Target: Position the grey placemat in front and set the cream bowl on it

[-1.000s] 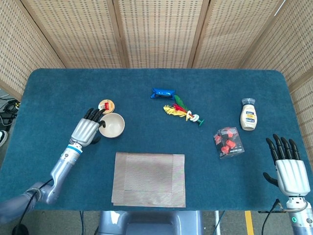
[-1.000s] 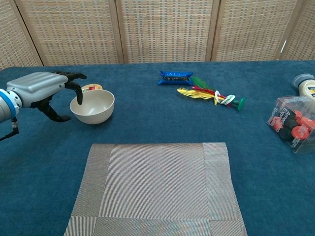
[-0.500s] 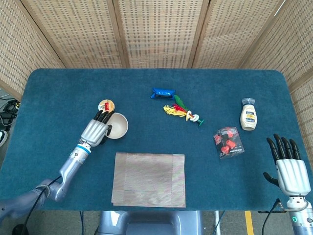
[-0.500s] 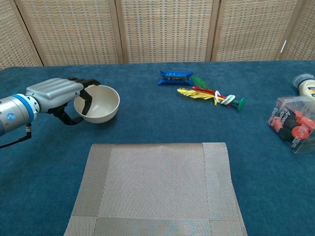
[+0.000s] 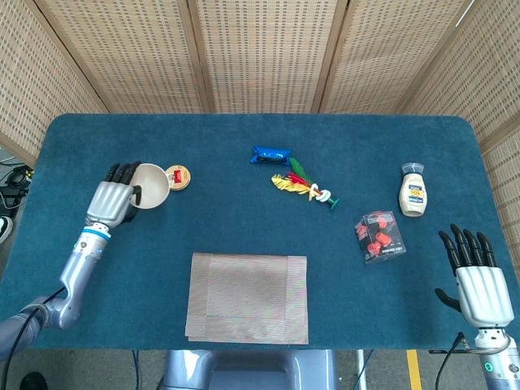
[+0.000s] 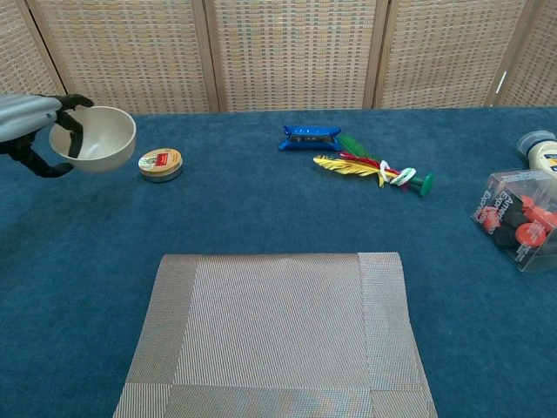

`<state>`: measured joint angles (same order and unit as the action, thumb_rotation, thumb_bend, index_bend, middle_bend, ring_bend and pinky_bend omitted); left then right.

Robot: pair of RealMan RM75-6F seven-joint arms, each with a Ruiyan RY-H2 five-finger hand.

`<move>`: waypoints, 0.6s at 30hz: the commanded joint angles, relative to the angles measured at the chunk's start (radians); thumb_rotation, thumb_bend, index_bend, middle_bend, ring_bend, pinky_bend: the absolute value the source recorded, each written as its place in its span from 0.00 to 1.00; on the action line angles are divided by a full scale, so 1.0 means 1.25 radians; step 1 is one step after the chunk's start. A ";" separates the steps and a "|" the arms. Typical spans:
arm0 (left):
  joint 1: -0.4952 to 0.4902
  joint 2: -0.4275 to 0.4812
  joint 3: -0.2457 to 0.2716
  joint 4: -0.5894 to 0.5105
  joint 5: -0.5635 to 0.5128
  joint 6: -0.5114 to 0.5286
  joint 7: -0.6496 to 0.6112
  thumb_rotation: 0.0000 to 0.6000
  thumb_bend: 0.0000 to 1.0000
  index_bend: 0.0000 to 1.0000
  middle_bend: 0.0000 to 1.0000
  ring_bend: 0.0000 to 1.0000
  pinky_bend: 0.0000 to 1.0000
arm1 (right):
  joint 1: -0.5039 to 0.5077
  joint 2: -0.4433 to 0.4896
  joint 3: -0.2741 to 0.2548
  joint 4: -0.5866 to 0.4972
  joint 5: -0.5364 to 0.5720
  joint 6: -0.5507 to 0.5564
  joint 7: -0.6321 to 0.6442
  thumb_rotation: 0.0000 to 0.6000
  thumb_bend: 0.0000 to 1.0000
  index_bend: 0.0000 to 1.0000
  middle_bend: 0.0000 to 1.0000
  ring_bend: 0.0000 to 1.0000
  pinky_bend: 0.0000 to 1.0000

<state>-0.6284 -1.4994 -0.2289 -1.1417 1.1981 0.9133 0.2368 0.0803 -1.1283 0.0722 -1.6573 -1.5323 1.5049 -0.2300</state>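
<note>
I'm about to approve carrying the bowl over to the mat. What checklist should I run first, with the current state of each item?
1. Cream bowl held by the left robot hand: ok, fingers hooked over its rim.
2. Bowl lifted off the table: ok, the chest view shows it raised.
3. Grey placemat lying flat in front: ok.
4. Placemat surface free: ok, nothing on it.
5. Small round tin clear of the bowl: ok, apart.
6. Right robot hand out of the way: ok, open at the table's right edge.
</note>
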 commanded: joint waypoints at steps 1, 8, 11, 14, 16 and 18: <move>0.027 0.038 -0.002 0.014 -0.091 -0.059 -0.001 1.00 0.52 0.66 0.00 0.00 0.00 | 0.000 -0.002 -0.004 -0.003 -0.006 0.000 -0.005 1.00 0.00 0.03 0.00 0.00 0.00; 0.041 0.045 0.024 0.075 -0.147 -0.119 -0.004 1.00 0.51 0.67 0.00 0.00 0.00 | -0.001 -0.004 -0.008 -0.007 -0.017 0.006 -0.011 1.00 0.00 0.03 0.00 0.00 0.00; 0.046 0.036 0.030 0.096 -0.142 -0.125 -0.031 1.00 0.33 0.45 0.00 0.00 0.00 | -0.001 -0.005 -0.009 -0.007 -0.019 0.006 -0.011 1.00 0.00 0.03 0.00 0.00 0.00; 0.048 0.034 0.035 0.101 -0.133 -0.129 -0.047 1.00 0.04 0.07 0.00 0.00 0.00 | -0.001 -0.005 -0.008 -0.008 -0.020 0.009 -0.011 1.00 0.00 0.03 0.00 0.00 0.00; 0.052 0.040 0.028 0.084 -0.119 -0.112 -0.080 1.00 0.00 0.00 0.00 0.00 0.00 | -0.001 -0.004 -0.008 -0.009 -0.019 0.010 -0.011 1.00 0.00 0.03 0.00 0.00 0.00; 0.062 0.053 0.020 0.060 -0.085 -0.074 -0.126 1.00 0.00 0.00 0.00 0.00 0.00 | -0.001 -0.004 -0.007 -0.009 -0.018 0.009 -0.010 1.00 0.00 0.02 0.00 0.00 0.00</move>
<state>-0.5636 -1.4482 -0.1936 -1.0365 1.0513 0.7770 0.1341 0.0789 -1.1329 0.0630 -1.6684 -1.5548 1.5167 -0.2428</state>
